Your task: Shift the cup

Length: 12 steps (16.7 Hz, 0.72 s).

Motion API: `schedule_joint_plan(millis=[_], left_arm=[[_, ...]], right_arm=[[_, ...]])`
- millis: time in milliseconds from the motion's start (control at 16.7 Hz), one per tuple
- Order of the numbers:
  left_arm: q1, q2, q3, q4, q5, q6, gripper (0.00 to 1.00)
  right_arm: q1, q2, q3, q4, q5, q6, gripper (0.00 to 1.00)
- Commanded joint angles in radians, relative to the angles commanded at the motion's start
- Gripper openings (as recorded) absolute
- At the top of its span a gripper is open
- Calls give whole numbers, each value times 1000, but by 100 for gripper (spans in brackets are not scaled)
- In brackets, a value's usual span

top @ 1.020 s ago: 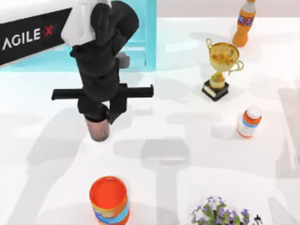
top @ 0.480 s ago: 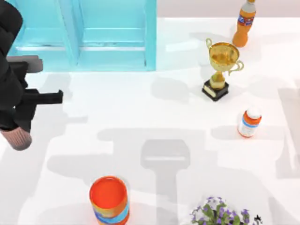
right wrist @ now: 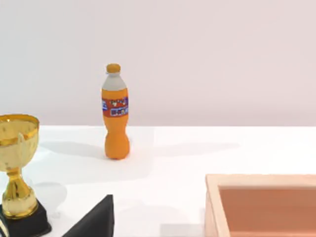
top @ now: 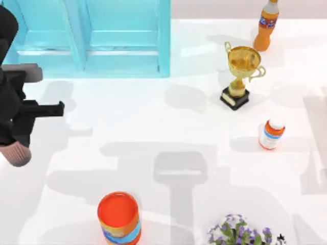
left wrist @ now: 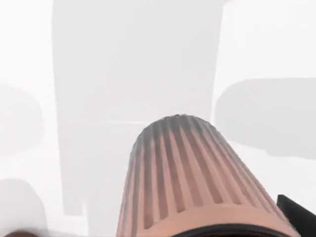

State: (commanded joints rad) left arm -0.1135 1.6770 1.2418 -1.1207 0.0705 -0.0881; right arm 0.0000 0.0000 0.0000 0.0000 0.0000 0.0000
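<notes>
The cup (top: 18, 155), a ribbed pinkish-brown tumbler, hangs at the table's far left edge in the top view, base pointing down. My left gripper (top: 14, 142) is shut on its upper part, and the black arm hides the rim. The left wrist view looks down the cup's ribbed wall (left wrist: 192, 177) toward the white table, with a dark fingertip (left wrist: 297, 213) beside the wall. The cup's base appears to be above the table surface. A dark part of my right gripper (right wrist: 95, 221) shows in the right wrist view, parked near the trophy.
A turquoise cabinet (top: 122, 35) stands at the back left. A gold trophy (top: 241, 71), an orange bottle (top: 265, 25) and a white-capped bottle (top: 271, 133) stand on the right. An orange cup (top: 119, 217) and purple flowers (top: 240, 235) stand at the front. A wooden box rim (right wrist: 261, 181) shows in the right wrist view.
My left arm has carried the cup from the table's left-middle to its far left edge. Over the last half second it moved a little farther left and forward.
</notes>
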Motion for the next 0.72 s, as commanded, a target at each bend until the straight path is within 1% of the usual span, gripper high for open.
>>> schedule_joint_plan(millis=[540, 720], left_arm=[[13, 55, -154, 218, 3, 10, 0], [15, 68, -174, 243, 4, 12, 0]], right_arm=[[0, 0, 0, 0, 0, 0, 100], [0, 0, 0, 0, 0, 0, 100]])
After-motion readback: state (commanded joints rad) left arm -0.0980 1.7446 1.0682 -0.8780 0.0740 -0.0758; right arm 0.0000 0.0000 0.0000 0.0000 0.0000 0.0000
